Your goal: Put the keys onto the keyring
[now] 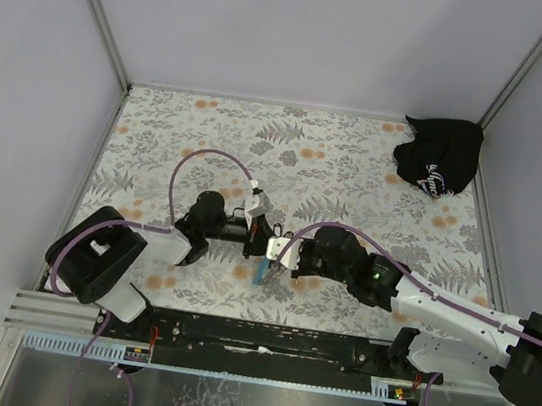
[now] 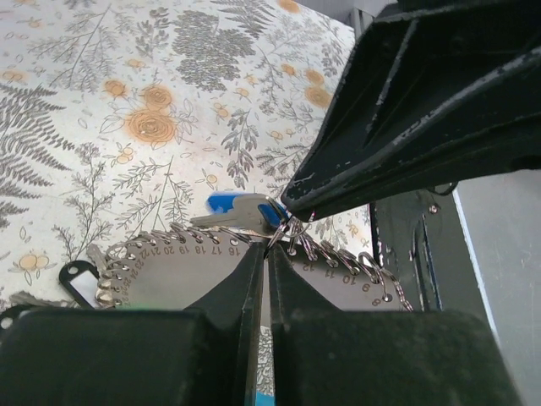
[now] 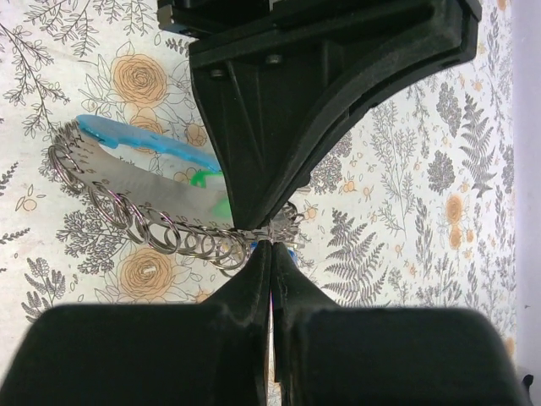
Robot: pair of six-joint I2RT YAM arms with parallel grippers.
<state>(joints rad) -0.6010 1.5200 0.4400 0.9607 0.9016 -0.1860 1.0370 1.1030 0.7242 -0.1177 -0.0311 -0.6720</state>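
Observation:
The keyring is a grey numbered metal plate (image 2: 169, 275) edged with several split rings (image 3: 173, 237), with a light-blue strap (image 3: 135, 139) and a green piece (image 3: 200, 179). It is held up above mid-table between both arms (image 1: 263, 268). My left gripper (image 2: 267, 250) is shut, its tips pinching a ring at the plate's edge. My right gripper (image 3: 270, 246) is shut too and meets the left one tip to tip (image 1: 273, 249). A blue-headed key (image 2: 232, 205) hangs at the right gripper's tip, and blue shows on both sides of its fingers (image 3: 292, 254).
A black cloth bag with white print (image 1: 439, 156) lies in the far right corner. The floral tablecloth (image 1: 357, 165) covers the table, and grey walls close it in on three sides. A small black loop (image 2: 76, 279) sits at the plate's left end.

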